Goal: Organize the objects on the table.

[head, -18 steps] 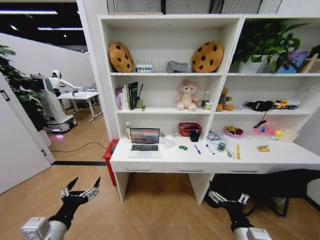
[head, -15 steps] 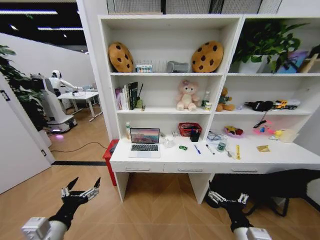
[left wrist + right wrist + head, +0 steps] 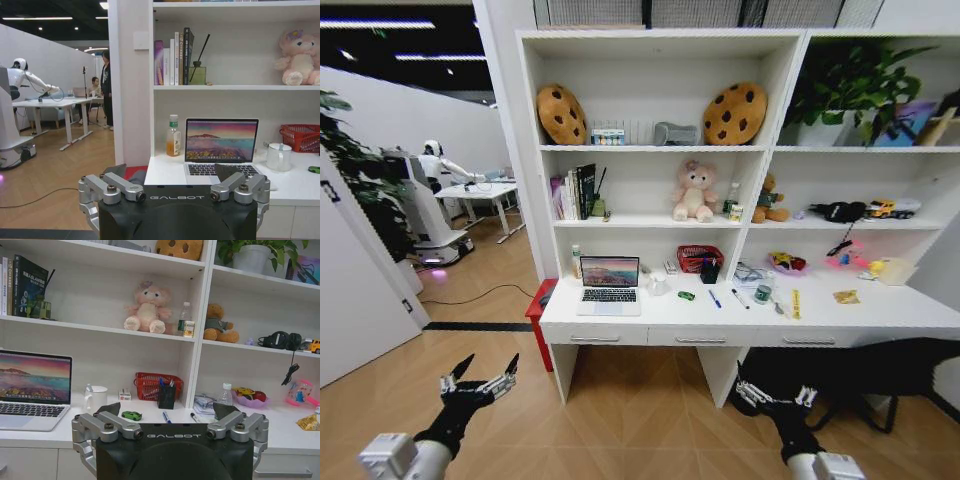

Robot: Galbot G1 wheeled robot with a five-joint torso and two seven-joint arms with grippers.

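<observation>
Barely anything moved vs half a sec ago – left gripper [image 3: 480,381] dipped a hair, fingers apart, right gripper [image 3: 772,396] low w/ fingers apart too, both short of the white desk [image 3: 880,312], open laptop [image 3: 610,285] at desk's left end, green toy car [image 3: 686,295] & blue pen [image 3: 714,298] mid-desk.

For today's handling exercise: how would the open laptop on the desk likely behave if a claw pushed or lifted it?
The laptop looks rigid and flat-based, so it would probably slide across the table. Its upright screen may fold if pushed, and seems fragile.
</observation>
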